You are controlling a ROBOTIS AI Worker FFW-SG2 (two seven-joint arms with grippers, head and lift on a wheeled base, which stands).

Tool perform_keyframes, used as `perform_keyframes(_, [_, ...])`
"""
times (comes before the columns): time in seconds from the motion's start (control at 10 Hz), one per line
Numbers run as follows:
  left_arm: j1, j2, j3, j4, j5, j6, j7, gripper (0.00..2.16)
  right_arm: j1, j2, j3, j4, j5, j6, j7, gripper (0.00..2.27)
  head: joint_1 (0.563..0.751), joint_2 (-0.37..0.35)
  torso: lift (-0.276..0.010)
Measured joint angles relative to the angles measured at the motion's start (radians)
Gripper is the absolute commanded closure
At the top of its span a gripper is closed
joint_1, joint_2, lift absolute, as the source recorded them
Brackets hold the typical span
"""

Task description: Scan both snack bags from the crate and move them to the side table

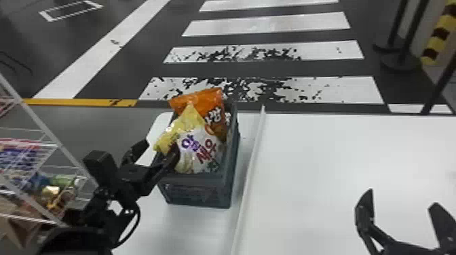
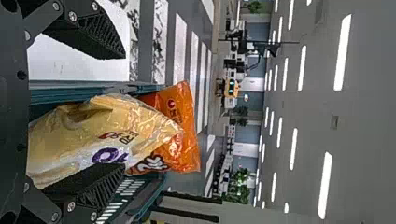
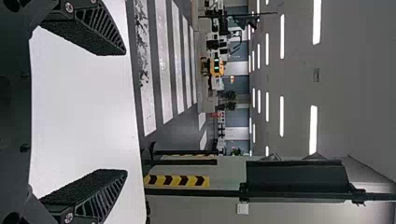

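Observation:
The grey crate (image 1: 200,190) stands on the white surface left of centre, holding two upright snack bags. The yellow and white bag (image 1: 198,149) is at the near side; the orange bag (image 1: 207,101) leans behind it. My left gripper (image 1: 157,152) is open at the crate's left edge, one finger over the yellow bag's side. In the left wrist view my left gripper (image 2: 123,112) has its fingers wide apart, with the yellow bag (image 2: 93,135) between and beside them and the orange bag (image 2: 189,126) beyond. My right gripper (image 1: 402,207) stands open over the table; the right wrist view shows the right gripper (image 3: 126,112) empty.
A wire rack (image 1: 51,142) with colourful packages stands at the left, beside my left arm. A raised white edge (image 1: 249,176) runs between the crate and the wide white table (image 1: 322,162) on the right. Black posts (image 1: 403,37) stand on the floor at the back right.

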Motion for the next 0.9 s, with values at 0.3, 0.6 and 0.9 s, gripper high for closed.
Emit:
perform_keyframes(0.3, [-0.008,0.000,0.004,-0.013,0.011,0.026,-0.052,0.22,0.000,0.000,-0.003,0.000,0.000,0.000,0.000,0.09,0.695,0.176,-0.099])
perform_keyframes(0.6, [-0.005,-0.001,0.007,-0.037,0.013,0.047,-0.072,0.90,0.000,0.000,-0.005,0.000,0.000,0.000,0.000,0.09,0.695,0.165,-0.099])
perform_keyframes(0.9, [-0.010,-0.001,0.011,-0.042,0.013,0.118,-0.073,2.09,0.000,0.000,-0.005,0.000,0.000,0.000,0.000,0.09,0.695,0.164,-0.099])
